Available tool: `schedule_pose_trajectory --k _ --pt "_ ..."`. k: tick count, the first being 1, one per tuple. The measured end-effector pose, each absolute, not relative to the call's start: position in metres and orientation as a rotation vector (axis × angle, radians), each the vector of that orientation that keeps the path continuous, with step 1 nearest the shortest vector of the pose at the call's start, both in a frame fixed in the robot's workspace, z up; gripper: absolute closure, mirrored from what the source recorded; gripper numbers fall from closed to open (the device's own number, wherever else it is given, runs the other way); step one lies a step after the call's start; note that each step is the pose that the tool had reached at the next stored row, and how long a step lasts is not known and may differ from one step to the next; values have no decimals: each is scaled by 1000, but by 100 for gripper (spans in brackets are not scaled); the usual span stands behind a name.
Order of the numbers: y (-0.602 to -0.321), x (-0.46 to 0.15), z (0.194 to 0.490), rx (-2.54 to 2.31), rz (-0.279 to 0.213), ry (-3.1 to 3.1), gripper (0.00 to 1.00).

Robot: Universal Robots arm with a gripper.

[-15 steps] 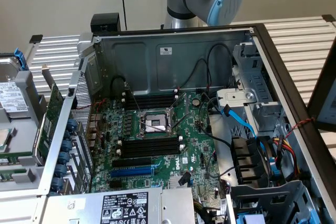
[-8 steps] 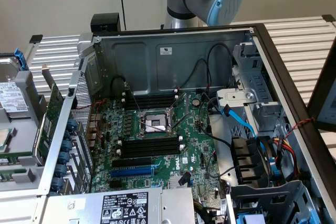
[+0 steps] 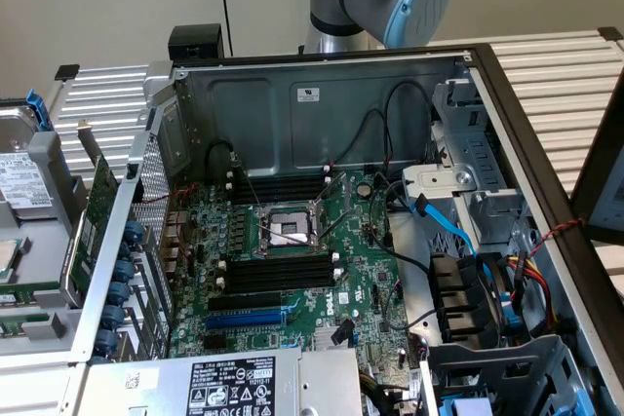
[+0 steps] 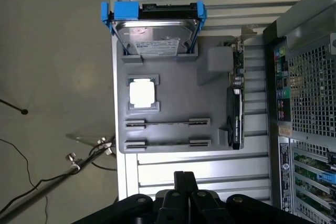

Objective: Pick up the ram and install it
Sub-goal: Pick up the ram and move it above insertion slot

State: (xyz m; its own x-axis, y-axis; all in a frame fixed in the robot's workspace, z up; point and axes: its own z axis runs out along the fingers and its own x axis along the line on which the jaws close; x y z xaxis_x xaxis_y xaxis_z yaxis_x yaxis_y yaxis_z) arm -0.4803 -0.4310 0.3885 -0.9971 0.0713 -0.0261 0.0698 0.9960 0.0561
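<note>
Dark, thin ram [image 4: 167, 142] stands edge-up in the grey tray [image 4: 173, 82] just ahead of the empty, pressed-together pincer [image 4: 184, 177]; likely light, stiff, fragile, best pinched across its flat faces mid-length.

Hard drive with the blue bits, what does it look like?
The hard drive is a flat silver metal box with a white label. A blue plastic frame hugs its end and sides. It sits in brackets at one end of the grey tray, seemingly propped at a slant, near a square chip. Nothing else touches it.
</note>
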Motion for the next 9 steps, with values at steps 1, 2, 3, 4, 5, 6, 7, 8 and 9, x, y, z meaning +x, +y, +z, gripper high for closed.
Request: schedule_pose_trajectory --k 1,2,3,4,5,6,7,8,9 --pt "-431 -480 389 110 86 3110 90" --pt "-431 -480 389 110 86 3110 90" --pt "-431 -480 389 110 86 3110 90" --pt "-431 -480 388 110 86 3110 90" --pt "-431 -481 389 109 86 3110 90" --pt "-431 -481 388 101 86 3108 90" --pt "-431 -481 388 76 87 3108 90" --pt "-431 -481 388 48 87 3109 90" --pt "-431 -481 388 20 88 3110 90"
